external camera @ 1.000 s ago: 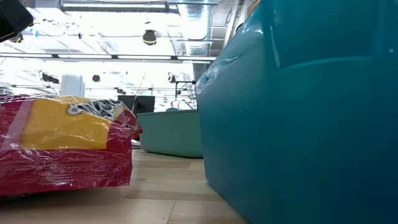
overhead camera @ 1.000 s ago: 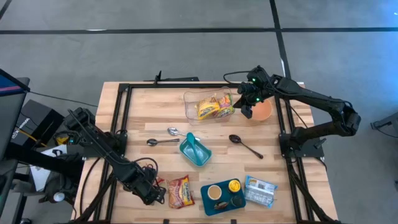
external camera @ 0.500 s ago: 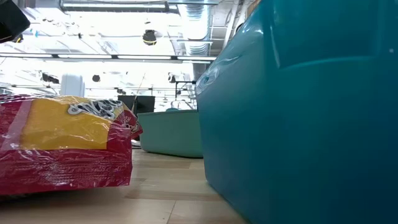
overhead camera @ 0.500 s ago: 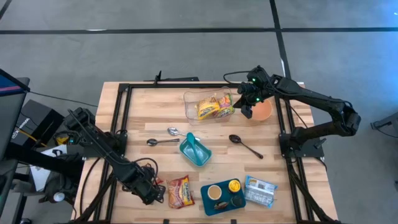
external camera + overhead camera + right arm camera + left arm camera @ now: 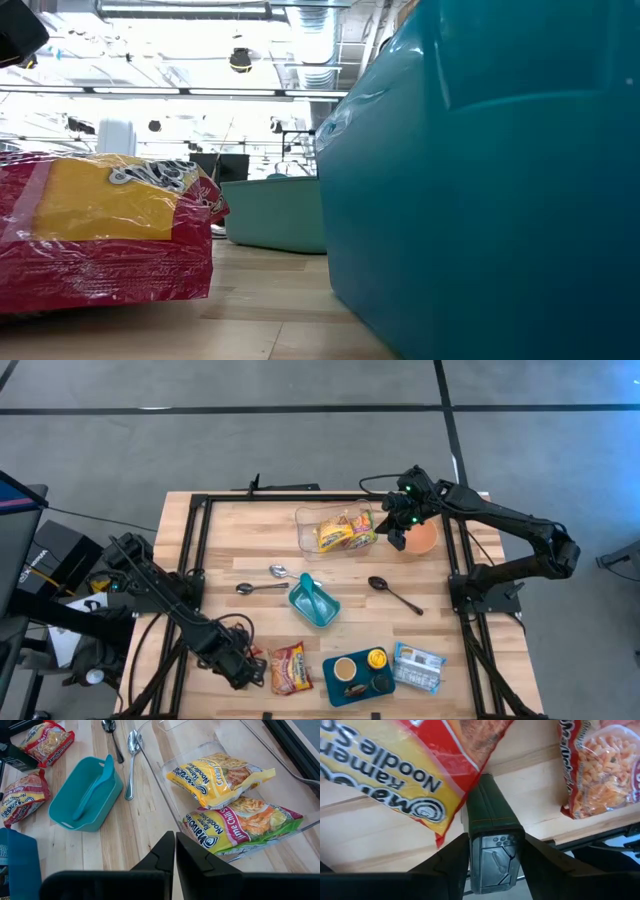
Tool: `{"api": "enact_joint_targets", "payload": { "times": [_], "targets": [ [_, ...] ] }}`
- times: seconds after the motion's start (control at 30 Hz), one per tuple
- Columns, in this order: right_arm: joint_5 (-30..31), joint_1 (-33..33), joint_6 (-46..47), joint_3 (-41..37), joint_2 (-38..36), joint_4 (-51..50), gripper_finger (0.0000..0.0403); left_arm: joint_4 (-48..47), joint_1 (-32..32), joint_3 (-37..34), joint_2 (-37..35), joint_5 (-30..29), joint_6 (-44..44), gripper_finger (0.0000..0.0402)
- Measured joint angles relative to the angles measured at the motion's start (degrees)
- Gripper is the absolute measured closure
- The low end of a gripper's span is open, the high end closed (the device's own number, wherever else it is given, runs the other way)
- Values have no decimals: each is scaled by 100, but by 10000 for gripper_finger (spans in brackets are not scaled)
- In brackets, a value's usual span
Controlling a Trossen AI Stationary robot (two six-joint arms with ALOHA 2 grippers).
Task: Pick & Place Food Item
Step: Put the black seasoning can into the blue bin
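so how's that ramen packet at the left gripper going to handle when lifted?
The ramen packet is a thin crinkly film bag, so it will probably sag and flex. It looks light for its size. The glossy wrapper may slip if the left gripper holds only an edge.

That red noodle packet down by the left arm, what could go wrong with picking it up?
1. The left gripper might catch only a corner of a ramen packet, which could slip out when lifted.
2. A second packet lies close beside it and might get nudged.
3. The clear bin sits across the table, so a long carry may shake it loose.
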Motion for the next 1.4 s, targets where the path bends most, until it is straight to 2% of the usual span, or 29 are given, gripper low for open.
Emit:
{"api": "enact_joint_targets", "payload": {
  "times": [0.13, 0.37, 0.47, 0.77, 1.07, 1.23, 1.4],
  "targets": [
    [2, 0, 0, 0, 0, 0, 392, 135, 0, 0, 0, -40, 30, 233],
    [2, 0, 0, 0, 0, 0, 392, 254, -50, 0, 0, -579, 199, 231],
    [2, 0, 0, 0, 0, 0, 392, 210, -50, 0, 0, -500, 414, 233],
    [2, 0, 0, 0, 0, 13, 392, -76, -39, 7, -7, -240, 346, 254],
    [2, -1, 0, 0, 0, 23, 392, -480, -39, -9, -4, -236, 302, 247],
    [2, -1, 0, 0, 0, 42, 392, -629, -37, -7, -2, -80, 208, 257],
    [2, -1, -1, -1, 0, 42, 392, -512, -37, -7, -2, -66, 208, 257]
  ]
}}
